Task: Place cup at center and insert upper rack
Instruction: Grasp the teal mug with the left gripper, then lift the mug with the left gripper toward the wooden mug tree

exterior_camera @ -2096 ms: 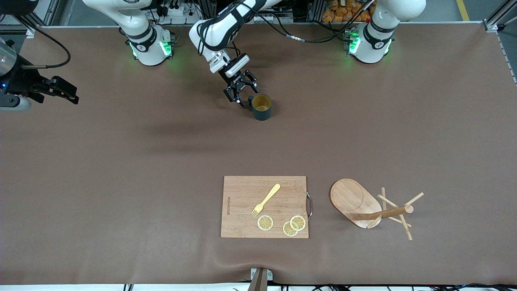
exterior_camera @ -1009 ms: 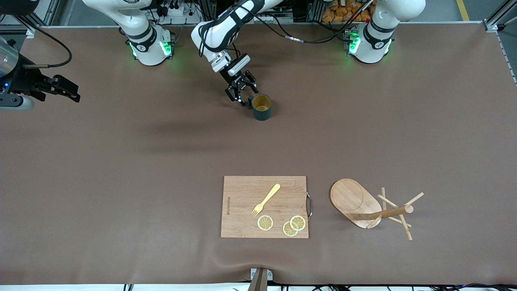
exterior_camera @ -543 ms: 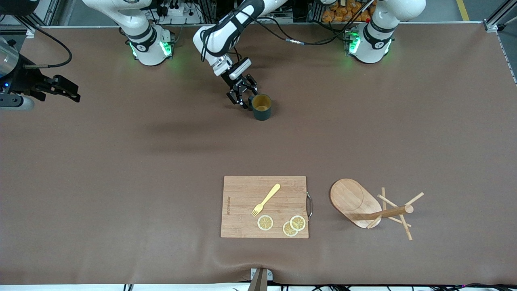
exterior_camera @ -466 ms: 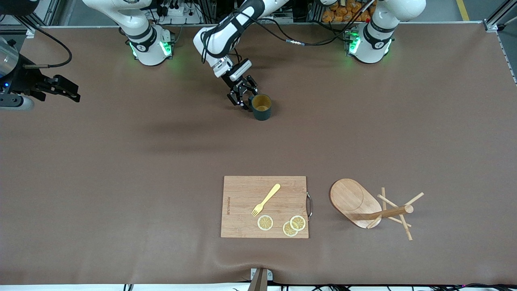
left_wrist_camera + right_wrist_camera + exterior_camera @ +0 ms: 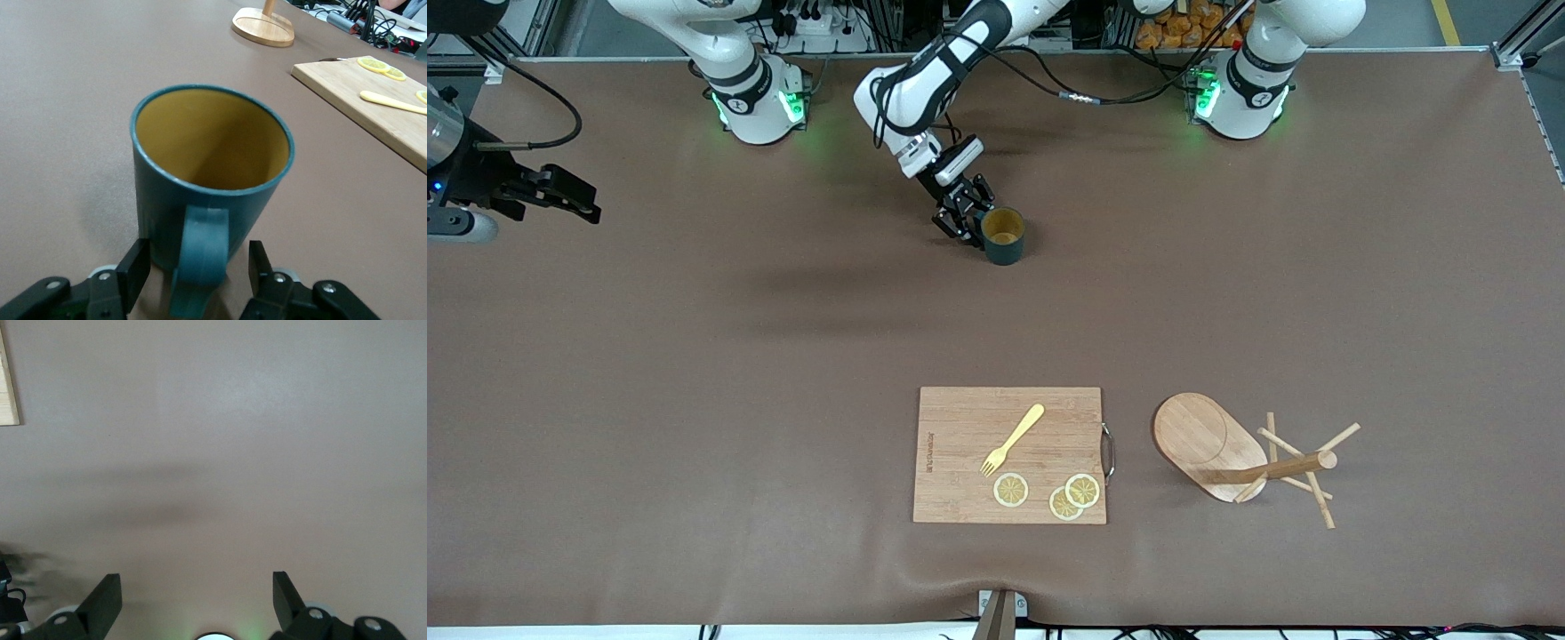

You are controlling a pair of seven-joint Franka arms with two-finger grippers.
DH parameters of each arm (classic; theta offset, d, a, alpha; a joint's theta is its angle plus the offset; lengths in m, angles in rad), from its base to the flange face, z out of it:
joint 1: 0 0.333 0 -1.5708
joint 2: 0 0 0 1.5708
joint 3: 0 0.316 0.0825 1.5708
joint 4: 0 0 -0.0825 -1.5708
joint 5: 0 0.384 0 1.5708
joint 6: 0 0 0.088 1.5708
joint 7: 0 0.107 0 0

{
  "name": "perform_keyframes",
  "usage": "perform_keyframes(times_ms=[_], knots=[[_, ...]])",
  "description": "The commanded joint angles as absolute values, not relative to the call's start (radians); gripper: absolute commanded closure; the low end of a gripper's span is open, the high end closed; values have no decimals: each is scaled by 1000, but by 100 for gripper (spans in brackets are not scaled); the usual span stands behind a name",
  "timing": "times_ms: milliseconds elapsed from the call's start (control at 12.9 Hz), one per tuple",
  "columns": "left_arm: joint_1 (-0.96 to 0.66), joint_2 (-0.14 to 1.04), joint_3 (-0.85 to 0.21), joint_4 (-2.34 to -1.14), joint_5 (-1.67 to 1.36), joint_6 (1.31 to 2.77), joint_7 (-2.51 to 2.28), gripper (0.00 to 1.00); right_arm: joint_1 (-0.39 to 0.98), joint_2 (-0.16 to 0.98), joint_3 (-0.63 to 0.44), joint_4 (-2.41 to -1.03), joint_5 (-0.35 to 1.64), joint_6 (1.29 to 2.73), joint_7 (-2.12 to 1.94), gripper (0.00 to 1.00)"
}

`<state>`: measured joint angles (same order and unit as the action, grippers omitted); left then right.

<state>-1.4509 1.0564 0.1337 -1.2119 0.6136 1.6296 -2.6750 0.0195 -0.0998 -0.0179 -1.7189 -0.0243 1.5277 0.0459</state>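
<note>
The dark teal cup (image 5: pixel 1003 238) with a yellow inside stands upright on the table between the two arm bases, a little toward the front camera. My left gripper (image 5: pixel 967 222) is low beside it and open, its fingers (image 5: pixel 135 269) straddling the cup's handle (image 5: pixel 200 257) with a gap on each side. In the left wrist view the cup (image 5: pixel 211 153) fills the middle. The upper rack (image 5: pixel 1232 453), a light wooden mug tree, stands upright near the front edge, toward the left arm's end. My right gripper (image 5: pixel 578 200) hovers open over bare table at the right arm's end and waits.
A wooden cutting board (image 5: pixel 1009 453) lies beside the rack near the front edge, carrying a yellow fork (image 5: pixel 1014 438) and three lemon slices (image 5: pixel 1011 490). The brown mat (image 5: pixel 738 356) covers the whole table.
My left gripper has slid closer to the cup and its fingers have narrowed around the handle. The cup, the rack and the right arm have stayed put.
</note>
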Motion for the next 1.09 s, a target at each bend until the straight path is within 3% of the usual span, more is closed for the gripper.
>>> perform_keyframes(times_ms=[0, 233, 388, 699, 1009], knots=[[-1440, 1068, 137, -1189, 597, 1634, -2686, 51, 2, -100, -6, -1712, -32, 1517, 40, 0], [-1425, 1065, 137, -1189, 592, 1644, -2680, 83, 2, -100, -6, -1712, -32, 1517, 43, 0], [-1413, 1055, 137, -1189, 592, 1646, -2675, 98, 2, -100, -6, -1712, -32, 1517, 44, 0], [-1382, 1010, 140, -1190, 594, 1646, -2614, 100, 5, -98, -6, -1712, -32, 1516, 46, 0], [-1296, 838, 140, -1195, 476, 1646, -2464, 100, 11, -98, -3, -1712, -32, 1516, 48, 0]])
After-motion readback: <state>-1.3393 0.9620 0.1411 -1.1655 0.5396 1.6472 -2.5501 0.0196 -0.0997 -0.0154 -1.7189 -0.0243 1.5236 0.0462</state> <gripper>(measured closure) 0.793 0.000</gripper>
